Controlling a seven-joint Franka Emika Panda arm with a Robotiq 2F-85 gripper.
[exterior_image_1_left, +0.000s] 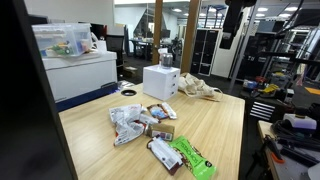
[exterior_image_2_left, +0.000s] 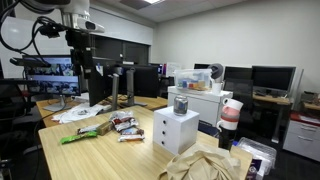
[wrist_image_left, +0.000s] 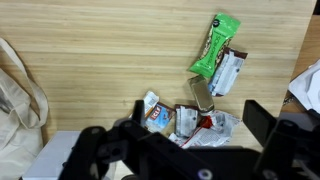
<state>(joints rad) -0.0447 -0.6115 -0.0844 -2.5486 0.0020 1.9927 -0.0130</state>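
My gripper hangs open high above a wooden table, with nothing between its fingers. Below it in the wrist view lies a loose pile of snack packets, the nearest things to it. A green packet and a white packet lie just beyond the pile. In both exterior views the gripper is well clear of the table, and the snack pile is spread on the wood with the green packet at its edge.
A white box with a can on top stands on the table. A crumpled cloth bag lies beside it. A cabinet with a plastic bin, desks and monitors surround the table.
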